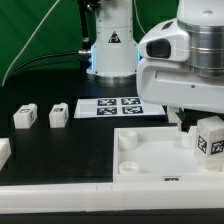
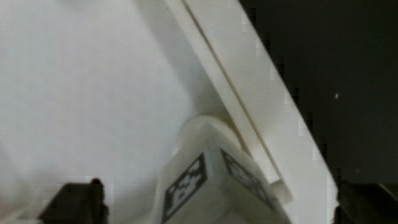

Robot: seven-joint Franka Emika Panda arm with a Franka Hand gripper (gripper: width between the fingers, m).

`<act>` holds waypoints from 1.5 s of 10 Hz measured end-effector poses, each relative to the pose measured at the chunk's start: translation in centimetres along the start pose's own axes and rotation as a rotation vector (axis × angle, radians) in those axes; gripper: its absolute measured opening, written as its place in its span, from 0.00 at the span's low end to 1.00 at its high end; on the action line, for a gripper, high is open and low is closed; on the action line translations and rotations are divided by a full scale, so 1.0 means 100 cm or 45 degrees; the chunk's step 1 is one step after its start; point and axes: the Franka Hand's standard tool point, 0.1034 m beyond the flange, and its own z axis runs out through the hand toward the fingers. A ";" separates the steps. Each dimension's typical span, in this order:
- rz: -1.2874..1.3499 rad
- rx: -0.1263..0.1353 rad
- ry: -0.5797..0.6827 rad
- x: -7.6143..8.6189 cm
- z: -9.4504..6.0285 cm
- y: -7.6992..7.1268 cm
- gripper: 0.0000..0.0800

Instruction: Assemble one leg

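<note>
At right of frame, the leg (image 1: 209,137) stands on the tabletop panel's (image 1: 150,152) corner; my gripper (image 1: 188,122) is spread apart. Retreating crookedly, I risk toppling it.

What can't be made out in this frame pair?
- Gripper fingertips: exterior view, hidden behind the leg and arm housing.
- Whether the leg is seated in the panel: its base is cut off by the frame edge.
- Wrist view: blurred; tag pattern on the leg is unreadable.
- White barrier piece at the exterior view's left edge: cropped.
</note>
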 end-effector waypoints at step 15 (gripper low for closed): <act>-0.735 -0.069 0.005 0.005 -0.007 0.003 0.37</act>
